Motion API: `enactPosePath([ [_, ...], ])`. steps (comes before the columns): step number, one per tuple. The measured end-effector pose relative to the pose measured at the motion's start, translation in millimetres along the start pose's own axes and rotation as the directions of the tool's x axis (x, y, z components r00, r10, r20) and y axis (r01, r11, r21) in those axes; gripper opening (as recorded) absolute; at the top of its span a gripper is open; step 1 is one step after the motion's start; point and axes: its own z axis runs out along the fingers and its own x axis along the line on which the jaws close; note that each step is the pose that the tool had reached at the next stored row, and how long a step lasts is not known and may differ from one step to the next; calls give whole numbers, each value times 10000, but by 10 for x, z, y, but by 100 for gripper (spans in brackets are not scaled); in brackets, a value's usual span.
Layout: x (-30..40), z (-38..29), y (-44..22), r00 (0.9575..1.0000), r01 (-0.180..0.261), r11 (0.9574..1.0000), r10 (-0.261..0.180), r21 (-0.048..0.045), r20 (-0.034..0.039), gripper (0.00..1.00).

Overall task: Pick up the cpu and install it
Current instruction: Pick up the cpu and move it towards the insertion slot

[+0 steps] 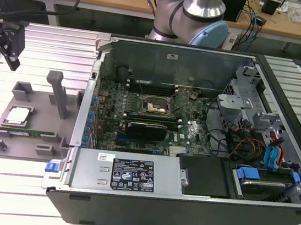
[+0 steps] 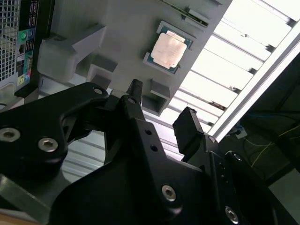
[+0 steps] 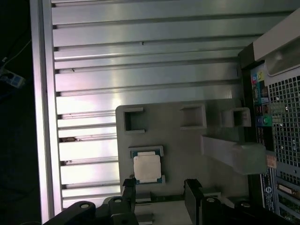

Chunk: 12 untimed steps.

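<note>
While the cpu (image 3: 147, 168) sits keyed in its recess by the grey tray (image 3: 187, 140) edge, the gripper (image 3: 160, 192) hovers above, fingers apart and empty, seemingly to straddle it.

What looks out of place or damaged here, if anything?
Nothing stands out. The cpu lies flat in its recess on the grey holder, and the open gripper hangs near it, empty.

Just ahead of the black gripper (image 3: 161, 190), the cpu (image 3: 147, 168) is silver-grey with a thin green rim, its tray (image 3: 187, 150) plain grey, the table (image 3: 140, 75) beyond ribbed silver.
</note>
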Motion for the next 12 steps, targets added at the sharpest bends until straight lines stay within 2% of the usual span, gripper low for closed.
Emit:
enactPosePath([
  [6, 2, 73, -3, 10000, 0, 10000, 0, -1, 1, 55],
  [12, 3, 117, -5, 10000, 1, 10000, -1, -1, 1, 55],
])
